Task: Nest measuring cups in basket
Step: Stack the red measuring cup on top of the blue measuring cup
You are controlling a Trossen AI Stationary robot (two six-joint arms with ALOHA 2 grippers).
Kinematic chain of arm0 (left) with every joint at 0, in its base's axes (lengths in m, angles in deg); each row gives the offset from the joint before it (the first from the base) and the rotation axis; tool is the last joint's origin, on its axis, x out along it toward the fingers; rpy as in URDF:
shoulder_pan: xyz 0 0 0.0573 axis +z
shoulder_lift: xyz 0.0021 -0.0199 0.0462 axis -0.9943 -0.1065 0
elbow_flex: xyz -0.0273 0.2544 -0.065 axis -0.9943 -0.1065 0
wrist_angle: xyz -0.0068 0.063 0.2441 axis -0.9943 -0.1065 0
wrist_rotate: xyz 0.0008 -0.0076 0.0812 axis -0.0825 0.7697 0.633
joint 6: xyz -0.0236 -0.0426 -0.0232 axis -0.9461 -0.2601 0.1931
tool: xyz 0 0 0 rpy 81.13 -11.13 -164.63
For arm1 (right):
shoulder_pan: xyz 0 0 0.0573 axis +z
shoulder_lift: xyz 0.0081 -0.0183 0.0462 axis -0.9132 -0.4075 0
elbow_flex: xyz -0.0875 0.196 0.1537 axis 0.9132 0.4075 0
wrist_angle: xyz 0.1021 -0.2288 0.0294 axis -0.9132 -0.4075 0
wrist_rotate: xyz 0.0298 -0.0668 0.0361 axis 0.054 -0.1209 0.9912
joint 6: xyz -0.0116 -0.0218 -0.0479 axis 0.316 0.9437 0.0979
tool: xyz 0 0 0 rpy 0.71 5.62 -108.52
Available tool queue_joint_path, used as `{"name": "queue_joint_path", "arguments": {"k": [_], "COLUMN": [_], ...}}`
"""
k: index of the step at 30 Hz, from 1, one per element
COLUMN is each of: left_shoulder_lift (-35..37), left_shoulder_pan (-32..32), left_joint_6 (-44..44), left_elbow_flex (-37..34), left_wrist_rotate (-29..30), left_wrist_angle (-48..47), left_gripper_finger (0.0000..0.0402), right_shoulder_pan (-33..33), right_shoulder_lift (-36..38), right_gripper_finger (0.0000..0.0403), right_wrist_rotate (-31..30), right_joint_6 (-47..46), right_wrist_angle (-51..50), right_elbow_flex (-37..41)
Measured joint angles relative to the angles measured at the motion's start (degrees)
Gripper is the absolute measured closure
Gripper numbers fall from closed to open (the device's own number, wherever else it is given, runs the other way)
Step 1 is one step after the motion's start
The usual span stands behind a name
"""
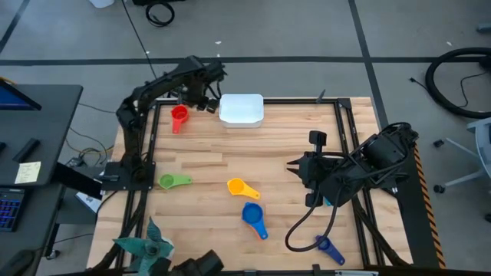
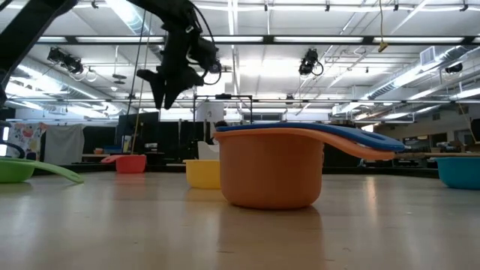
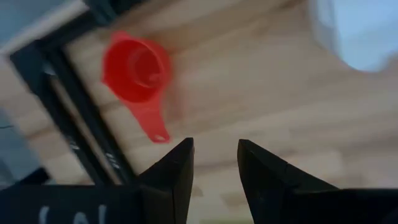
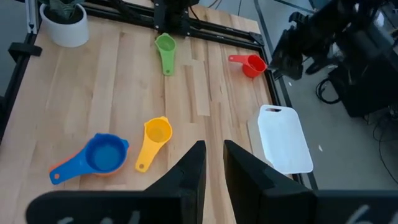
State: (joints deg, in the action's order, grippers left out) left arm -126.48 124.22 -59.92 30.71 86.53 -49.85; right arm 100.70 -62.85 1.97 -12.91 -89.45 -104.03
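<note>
Basically, left gripper [image 3: 214, 165] hangs empty, jaws narrowly apart, above the red cup [image 1: 179, 116].
Cup lies just beside and below the jaws, handle toward them; basket [image 1: 242, 109] sits near; right gripper [image 4: 213, 163], narrow gap, far off.

Both my arms read matte black throughout, built of blocky jointed links. The left arm [image 1: 157, 88] rises from a black base plate beside the table's [image 1: 230, 161] left frame rail; its links look slim, with small lighter fittings near the wrist. The right arm [image 1: 360, 165] is bulkier at the wrist, a rounded housing near the table's right rail, and a black cable [image 1: 311, 222] loops from it over the tabletop. The left gripper [image 3: 214, 152] carries two black wedge-shaped fingers with flat inner faces and faint pale markings on the body behind them. The right gripper [image 4: 213, 152] shows matching dark tapered fingers.
</note>
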Motion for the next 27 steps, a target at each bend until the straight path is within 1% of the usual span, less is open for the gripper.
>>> {"name": "queue_joint_path", "arguments": {"k": [1, 3, 6, 13, 17, 22, 27], "left_shoulder_lift": [-0.5, -1.6, -3.1, -4.9, -4.9, -4.9, -4.9], "left_shoulder_pan": [0.0, 0.4, 1.4, 4.4, 4.8, 6.6, 7.3], "left_joint_6": [-1.3, -3.2, -3.5, -7.2, -7.3, -9.0, -5.9], "left_elbow_flex": [0.0, 0.0, 0.0, -0.3, -2.9, -8.4, -11.4], "left_wrist_rotate": [0.2, -1.5, -3.2, -3.0, -3.2, -3.3, -2.3], "left_wrist_angle": [-0.1, -0.1, -0.1, 0.0, 0.5, 1.3, 2.2], "left_gripper_finger": [0.0271, 0.0271, 0.0271, 0.0271, 0.0271, 0.0271, 0.0271], "right_shoulder_pan": [0.0, 0.0, 0.0, 0.0, 0.0, 0.0, 0.0], "right_shoulder_lift": [0.0, 0.0, 0.0, 0.1, 0.1, 0.1, 0.1], "right_gripper_finger": [0.0341, 0.0341, 0.0341, 0.0341, 0.0341, 0.0341, 0.0341], "right_wrist_rotate": [0.5, 1.5, 1.9, 2.2, 2.4, 2.5, 2.5], "right_joint_6": [0.7, 1.4, 1.4, 0.7, 0.5, 0.4, 0.3], "right_wrist_angle": [0.0, 0.0, 0.0, 0.0, 0.0, 0.0, 0.0], "right_elbow_flex": [0.0, 0.0, 0.0, 0.0, 0.0, 0.0, 0.0]}}
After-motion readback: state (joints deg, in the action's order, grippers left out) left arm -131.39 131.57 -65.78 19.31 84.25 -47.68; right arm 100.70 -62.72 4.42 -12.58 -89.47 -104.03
